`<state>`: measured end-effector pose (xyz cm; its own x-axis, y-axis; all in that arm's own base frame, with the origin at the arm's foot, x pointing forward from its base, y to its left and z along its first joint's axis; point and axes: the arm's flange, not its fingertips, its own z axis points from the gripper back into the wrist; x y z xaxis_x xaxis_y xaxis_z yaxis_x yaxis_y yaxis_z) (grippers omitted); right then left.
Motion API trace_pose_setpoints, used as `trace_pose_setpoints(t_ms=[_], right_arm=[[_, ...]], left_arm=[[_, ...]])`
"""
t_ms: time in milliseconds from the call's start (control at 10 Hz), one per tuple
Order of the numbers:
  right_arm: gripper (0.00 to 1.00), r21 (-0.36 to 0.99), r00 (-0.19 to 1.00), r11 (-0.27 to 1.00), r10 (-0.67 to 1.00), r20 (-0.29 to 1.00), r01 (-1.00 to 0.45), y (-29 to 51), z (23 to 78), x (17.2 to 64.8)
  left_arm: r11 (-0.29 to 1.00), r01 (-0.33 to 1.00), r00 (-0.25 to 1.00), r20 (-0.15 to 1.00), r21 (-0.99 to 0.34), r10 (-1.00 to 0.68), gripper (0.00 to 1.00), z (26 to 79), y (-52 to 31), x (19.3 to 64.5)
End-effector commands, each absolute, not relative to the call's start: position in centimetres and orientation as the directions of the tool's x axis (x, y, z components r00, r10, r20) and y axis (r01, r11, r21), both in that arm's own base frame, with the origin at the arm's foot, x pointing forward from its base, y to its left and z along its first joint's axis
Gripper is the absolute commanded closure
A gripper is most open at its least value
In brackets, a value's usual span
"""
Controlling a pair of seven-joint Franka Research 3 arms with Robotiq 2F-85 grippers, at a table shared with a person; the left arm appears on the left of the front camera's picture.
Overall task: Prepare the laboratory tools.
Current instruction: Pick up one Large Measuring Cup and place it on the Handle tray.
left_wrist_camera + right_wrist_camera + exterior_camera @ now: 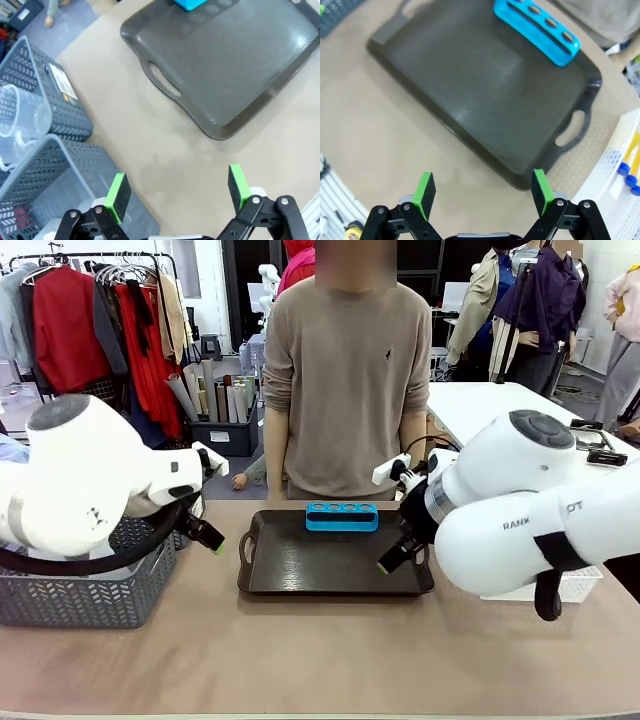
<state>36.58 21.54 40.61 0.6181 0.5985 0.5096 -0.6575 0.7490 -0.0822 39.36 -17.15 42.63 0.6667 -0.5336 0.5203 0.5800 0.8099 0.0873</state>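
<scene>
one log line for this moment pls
left gripper: open, empty, beside basket | right gripper: open, empty, by tray | rack: on tray, holes empty | beaker: in basket

4-hole blue rack (342,516) on blk tray (300,565), person (345,380) behind

The blue four-hole tube rack (342,516) lies flat along the far edge of the black tray (330,565), its holes facing up and empty. A clear plastic beaker (22,117) sits inside a grey mesh basket (70,110). Blue-capped tubes (623,169) lie in a white basket (600,192).
</scene>
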Motion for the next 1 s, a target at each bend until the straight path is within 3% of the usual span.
trace_pose_setpoints(t_ms=[0,500,900], right_arm=[[0.00,-0.031,0.610,0.723,0.605,0.513,-0.690,19.5,44.8,37.0],[0.00,0.084,0.577,0.653,0.594,0.561,-0.753,14.9,55.1,35.8],[0.00,0.099,0.561,0.670,0.522,0.643,-0.736,10.8,57.1,36.4]], left_arm=[[0.767,0.639,0.644,0.513,0.048,-0.568,0.00,46.0,-15.0,39.3],[0.725,0.688,0.592,0.597,-0.024,-0.542,0.00,53.9,-8.5,39.9],[0.727,0.687,0.555,0.662,-0.023,-0.503,0.00,55.5,-6.7,40.2]])
